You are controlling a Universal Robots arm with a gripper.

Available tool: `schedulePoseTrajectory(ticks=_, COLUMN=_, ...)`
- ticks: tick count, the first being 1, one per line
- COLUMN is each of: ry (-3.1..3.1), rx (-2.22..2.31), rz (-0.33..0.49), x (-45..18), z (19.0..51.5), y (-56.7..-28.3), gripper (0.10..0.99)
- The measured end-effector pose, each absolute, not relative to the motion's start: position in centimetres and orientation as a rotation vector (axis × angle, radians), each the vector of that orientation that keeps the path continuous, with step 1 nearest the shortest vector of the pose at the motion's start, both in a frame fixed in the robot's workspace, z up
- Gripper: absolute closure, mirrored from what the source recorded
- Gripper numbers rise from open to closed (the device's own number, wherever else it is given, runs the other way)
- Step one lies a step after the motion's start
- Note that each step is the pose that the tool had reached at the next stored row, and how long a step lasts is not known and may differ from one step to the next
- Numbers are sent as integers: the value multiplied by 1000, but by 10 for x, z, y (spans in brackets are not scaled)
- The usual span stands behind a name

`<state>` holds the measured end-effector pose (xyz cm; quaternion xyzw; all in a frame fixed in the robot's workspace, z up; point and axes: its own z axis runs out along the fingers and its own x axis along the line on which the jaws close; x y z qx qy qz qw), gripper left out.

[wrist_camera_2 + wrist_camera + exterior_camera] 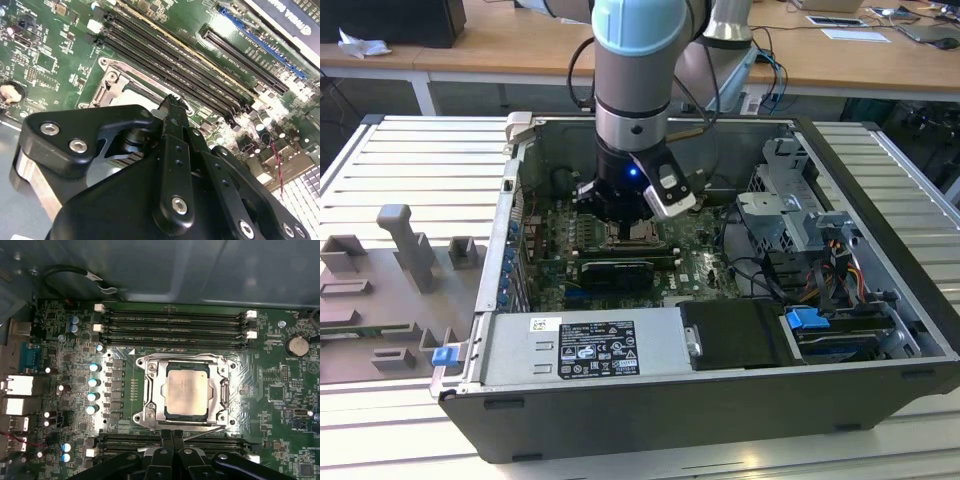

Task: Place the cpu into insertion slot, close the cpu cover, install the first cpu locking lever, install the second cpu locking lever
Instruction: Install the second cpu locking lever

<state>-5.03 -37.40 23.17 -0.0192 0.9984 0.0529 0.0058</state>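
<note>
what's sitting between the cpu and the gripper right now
In the first wrist view, one side of the cpu cover, a silvery metal frame, lies between the cpu and the gripper.

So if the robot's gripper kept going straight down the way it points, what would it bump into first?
Probably the cpu cover, at its near edge. The gripper hangs just above that silvery frame, with the cpu already inside. Depth is hard to judge.
</note>
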Motion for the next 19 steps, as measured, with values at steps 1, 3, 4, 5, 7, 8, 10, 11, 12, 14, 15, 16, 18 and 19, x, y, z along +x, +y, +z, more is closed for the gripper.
schedulePoseTrajectory(ticks=1, ry=3125, rx=-60, rz=167, x=-51, z=231, y=-374, gripper=980)
schedulePoseTrajectory(ticks=3, ry=3125, rx=-60, rz=168, x=-51, z=231, y=-374, gripper=980)
schedulePoseTrajectory(ticks=4, ry=3125, rx=-71, rz=168, x=-50, z=231, y=-376, gripper=980)
schedulePoseTrajectory(ticks=5, ry=3124, rx=-99, rz=187, x=-50, z=231, y=-380, gripper=980)
schedulePoseTrajectory(ticks=7, ry=3122, rx=-155, rz=202, x=-52, z=230, y=-380, gripper=980)
schedulePoseTrajectory(ticks=8, ry=3122, rx=-162, rz=207, x=-54, z=230, y=-381, gripper=980)
schedulePoseTrajectory(ticks=10, ry=3121, rx=-164, rz=210, x=-56, z=229, y=-382, gripper=980)
schedulePoseTrajectory(ticks=11, ry=3121, rx=-164, rz=212, x=-57, z=229, y=-383, gripper=980)
schedulePoseTrajectory(ticks=12, ry=3121, rx=-164, rz=213, x=-57, z=228, y=-383, gripper=980)
schedulePoseTrajectory(ticks=14, ry=3120, rx=-164, rz=220, x=-58, z=226, y=-383, gripper=980)
schedulePoseTrajectory(ticks=15, ry=3120, rx=-163, rz=222, x=-58, z=224, y=-383, gripper=980)
schedulePoseTrajectory(ticks=16, ry=3120, rx=-164, rz=222, x=-58, z=222, y=-383, gripper=980)
schedulePoseTrajectory(ticks=18, ry=3120, rx=-164, rz=223, x=-58, z=216, y=-383, gripper=980)
schedulePoseTrajectory(ticks=19, ry=3120, rx=-163, rz=226, x=-59, z=215, y=-383, gripper=980)
